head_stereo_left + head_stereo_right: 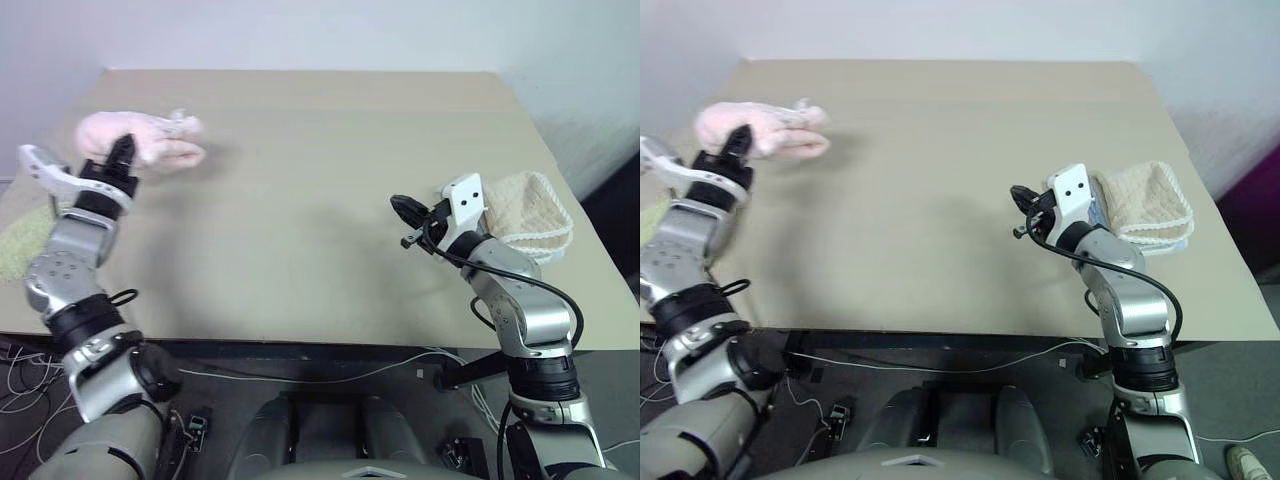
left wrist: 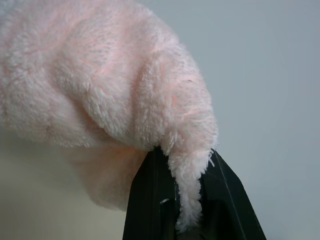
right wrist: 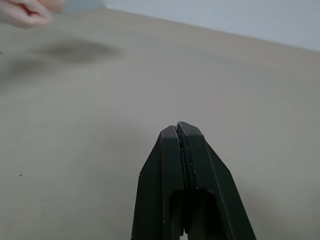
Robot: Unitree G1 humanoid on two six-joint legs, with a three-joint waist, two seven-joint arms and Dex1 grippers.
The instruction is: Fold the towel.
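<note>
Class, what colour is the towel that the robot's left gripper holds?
Pale pink, and fluffy; the towel shows best in the left wrist view.

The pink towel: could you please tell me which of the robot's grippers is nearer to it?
Left. The left gripper has its fingers shut on the pink towel at the table's far left; the right gripper hangs shut and empty, well off to the right.

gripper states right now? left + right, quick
Left gripper: closed on the pink towel, held up over the table's far left.
Right gripper: closed, empty, above the table.
</note>
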